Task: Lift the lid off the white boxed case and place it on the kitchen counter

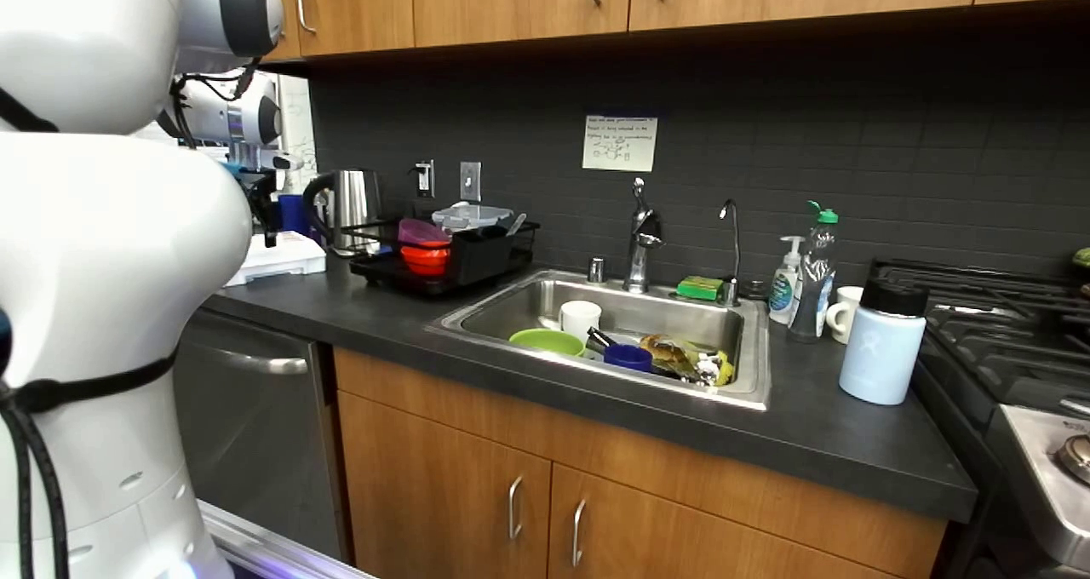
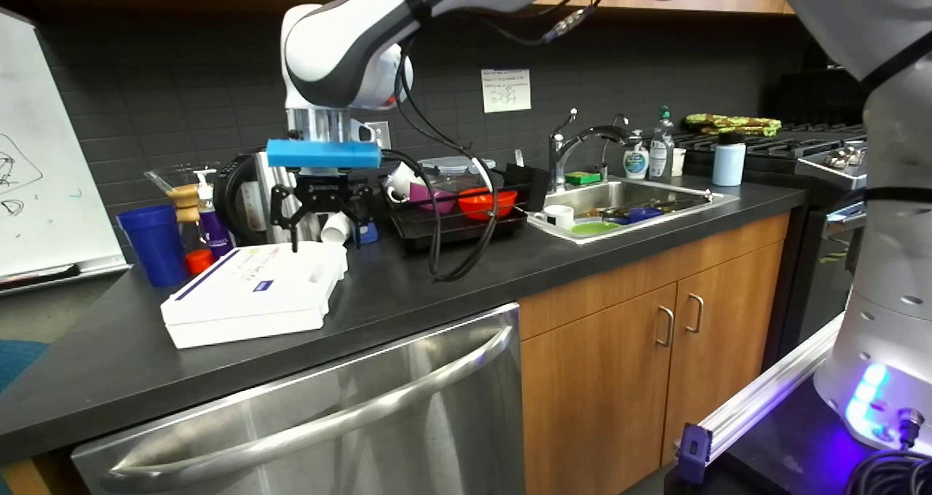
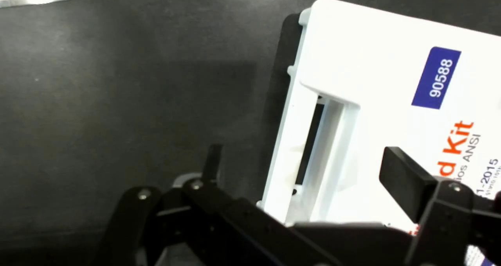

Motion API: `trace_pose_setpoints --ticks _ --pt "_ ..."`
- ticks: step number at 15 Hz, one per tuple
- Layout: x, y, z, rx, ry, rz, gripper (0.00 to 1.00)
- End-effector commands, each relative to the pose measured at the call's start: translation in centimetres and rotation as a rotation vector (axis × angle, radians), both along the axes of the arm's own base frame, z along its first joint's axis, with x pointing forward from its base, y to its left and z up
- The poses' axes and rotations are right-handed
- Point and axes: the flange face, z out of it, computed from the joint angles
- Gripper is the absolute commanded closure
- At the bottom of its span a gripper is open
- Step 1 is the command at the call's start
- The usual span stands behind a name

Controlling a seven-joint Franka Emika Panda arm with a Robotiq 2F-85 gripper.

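The white boxed case lies closed on the dark kitchen counter, near the counter's end. The lid is its flat white top with printed marks and a blue label. The case also shows partly behind the arm in an exterior view. In the wrist view the lid is at the right, beside a handle slot in the case's edge. My gripper is open and empty, above the handle-side edge. In the wrist view the gripper has one finger over the counter and one over the lid.
A blue cup, a purple bottle and a steel kettle stand behind the case. A black dish rack with bowls stands beside it. The sink lies farther along. A cable loop hangs from the arm.
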Motion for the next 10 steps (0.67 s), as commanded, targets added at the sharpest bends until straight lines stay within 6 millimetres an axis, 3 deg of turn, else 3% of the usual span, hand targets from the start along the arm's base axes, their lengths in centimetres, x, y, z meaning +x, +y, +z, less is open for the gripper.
trace_pose_setpoints --ticks 1,10 --pt "1.2 0.1 0.3 0.000 -0.031 0.016 0.00" --pt "1.9 -0.7 -1.5 -0.028 -0.025 0.028 0.00"
